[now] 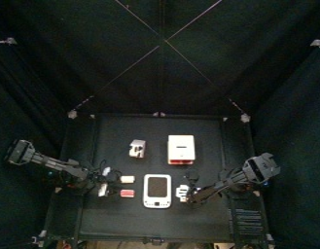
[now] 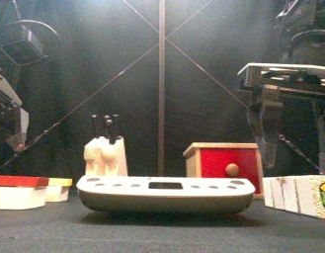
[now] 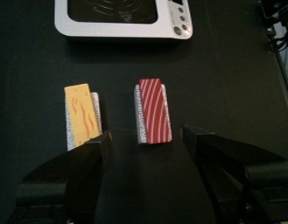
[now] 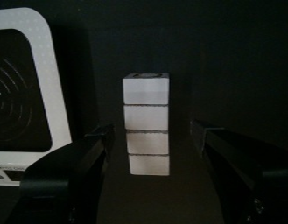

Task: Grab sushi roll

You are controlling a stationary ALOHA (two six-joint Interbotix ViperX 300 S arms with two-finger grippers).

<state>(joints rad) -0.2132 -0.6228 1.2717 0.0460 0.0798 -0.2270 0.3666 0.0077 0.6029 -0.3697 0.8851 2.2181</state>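
A white scale (image 2: 165,194) sits before a red box (image 2: 227,163).

Both grippers, left (image 3: 146,162) and right (image 4: 152,157), spread wide (arms low)

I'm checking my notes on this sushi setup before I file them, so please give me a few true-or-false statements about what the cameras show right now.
1. The right gripper has its jaws open, with the white sushi roll lying between them. True.
2. The left gripper is clamped on the red-topped sushi piece. False: its jaws are open, and the piece lies on the table ahead of them, untouched.
3. An orange-topped sushi piece lies beside the red-topped one. True.
4. The white scale sits on top of the red box. False: it rests on the table, nearer the front edge than the box.
5. The white roll is stood upright on the scale. False: it lies on the table beside it.
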